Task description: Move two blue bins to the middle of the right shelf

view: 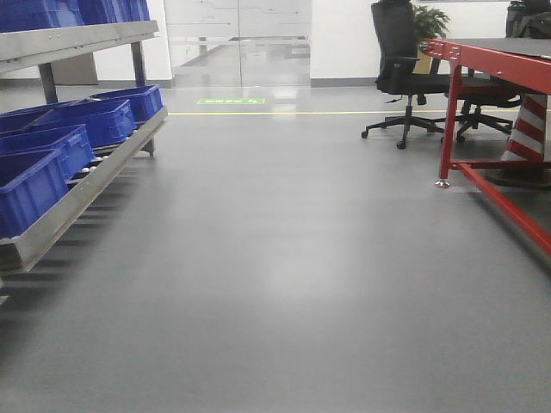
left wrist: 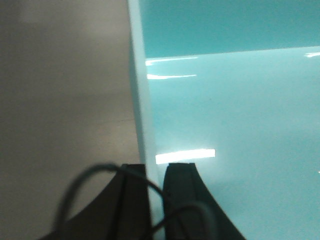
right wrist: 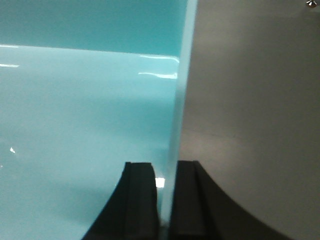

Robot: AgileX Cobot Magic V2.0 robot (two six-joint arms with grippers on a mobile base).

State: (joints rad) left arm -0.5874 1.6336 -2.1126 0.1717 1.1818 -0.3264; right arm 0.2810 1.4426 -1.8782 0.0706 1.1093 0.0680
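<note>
A workshop floor — steel rack [view: 86, 185] of blue bins [view: 103, 120], red workbench [view: 491, 60], office chair [view: 398, 52].

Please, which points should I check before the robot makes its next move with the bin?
1. Left hand shut on bin wall: ok.
2. Right hand shut on a bin wall: ok.
3. Floor ahead free: ok.
4. Target right shelf in view: not ok; only a shelf with blue bins at left and a red table at right.
5. Bin held level: cannot tell.
</note>
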